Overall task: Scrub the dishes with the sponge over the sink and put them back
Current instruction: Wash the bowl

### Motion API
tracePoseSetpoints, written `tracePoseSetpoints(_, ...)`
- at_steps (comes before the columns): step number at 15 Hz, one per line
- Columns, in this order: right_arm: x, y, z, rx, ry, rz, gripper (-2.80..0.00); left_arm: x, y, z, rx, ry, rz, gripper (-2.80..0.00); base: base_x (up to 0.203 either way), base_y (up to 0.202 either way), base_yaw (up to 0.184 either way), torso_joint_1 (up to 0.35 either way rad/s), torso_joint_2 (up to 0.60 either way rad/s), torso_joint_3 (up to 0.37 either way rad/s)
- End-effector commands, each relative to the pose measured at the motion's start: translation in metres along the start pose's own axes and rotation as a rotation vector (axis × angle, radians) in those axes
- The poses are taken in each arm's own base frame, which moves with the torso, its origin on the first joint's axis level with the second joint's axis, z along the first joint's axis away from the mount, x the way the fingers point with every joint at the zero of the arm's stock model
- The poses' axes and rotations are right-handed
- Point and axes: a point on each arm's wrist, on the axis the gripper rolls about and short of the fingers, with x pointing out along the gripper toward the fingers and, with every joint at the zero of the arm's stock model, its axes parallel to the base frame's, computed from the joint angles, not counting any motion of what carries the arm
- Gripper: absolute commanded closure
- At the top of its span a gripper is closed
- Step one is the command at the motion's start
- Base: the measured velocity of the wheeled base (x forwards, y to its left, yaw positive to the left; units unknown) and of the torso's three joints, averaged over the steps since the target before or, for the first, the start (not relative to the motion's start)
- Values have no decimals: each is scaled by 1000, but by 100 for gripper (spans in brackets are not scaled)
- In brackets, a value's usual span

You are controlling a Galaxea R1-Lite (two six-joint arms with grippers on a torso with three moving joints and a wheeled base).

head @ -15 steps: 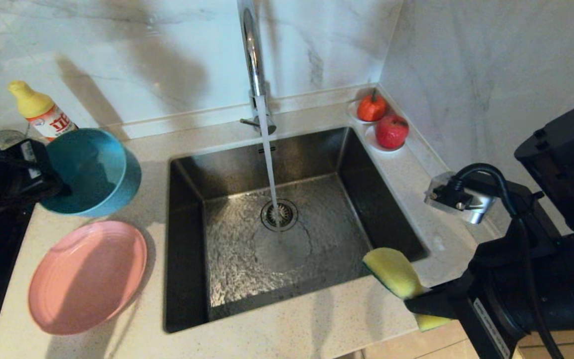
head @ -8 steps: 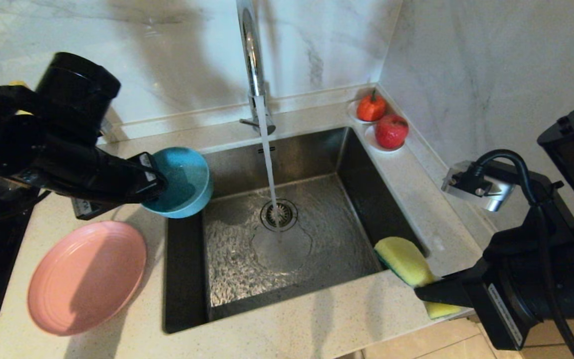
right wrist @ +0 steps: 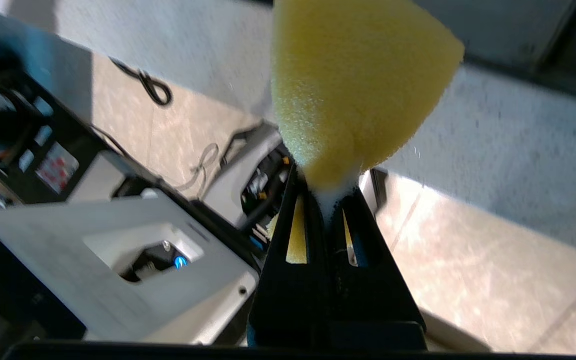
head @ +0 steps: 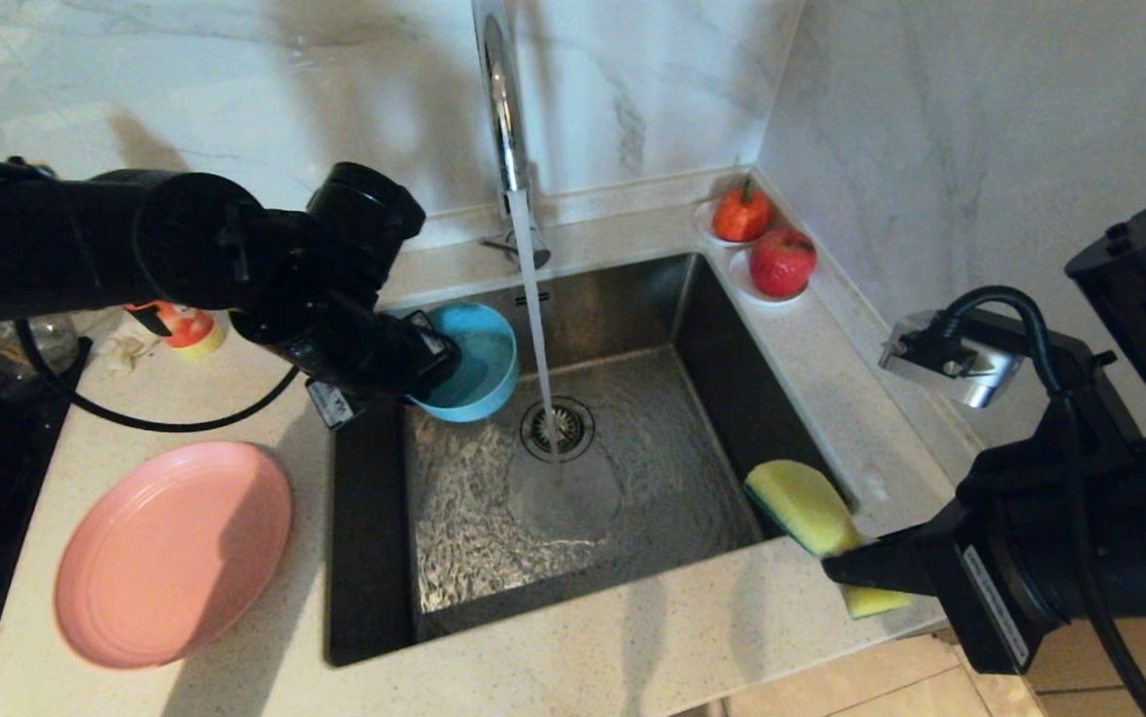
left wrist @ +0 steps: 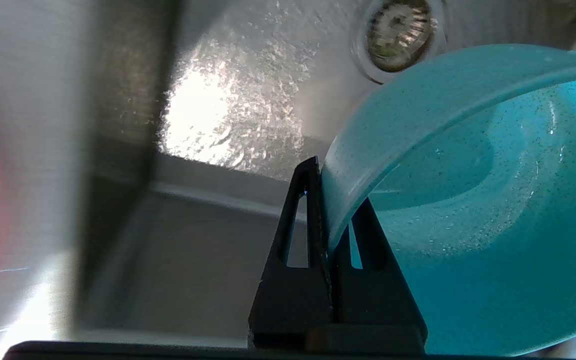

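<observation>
Head view: the left gripper (head: 433, 363) pinches the rim of the small round teal-blue bowl (head: 473, 358), tilting it above the square stainless-steel sink (head: 373, 558), beside the running stream (head: 536, 329), likely to wet it. The wide pink plate (head: 172, 553) waits on the counter.

Left wrist view: both fingers (left wrist: 302, 220) are pressed onto the bowl's rim, one inside, one outside.

Right wrist view: the right gripper (right wrist: 325, 200) squeezes the yellow foam sponge (right wrist: 353, 85), held at the sink's near right corner, ready for scrubbing.
</observation>
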Motion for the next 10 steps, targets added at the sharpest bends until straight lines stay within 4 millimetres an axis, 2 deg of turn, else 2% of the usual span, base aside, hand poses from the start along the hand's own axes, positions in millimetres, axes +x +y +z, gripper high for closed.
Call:
tracePoseSetpoints(1, 4, -3, -1, 8, 6, -4, 0, 27, -14, -5, -46, 17, 8, 0, 0, 0, 0, 0, 0, 0)
tracePoseSetpoints(10, 9, -4, 0, 9, 16, -11, 0, 48, -31, -3, -100, -17, -42, 0, 0, 0, 0, 0, 0, 0)
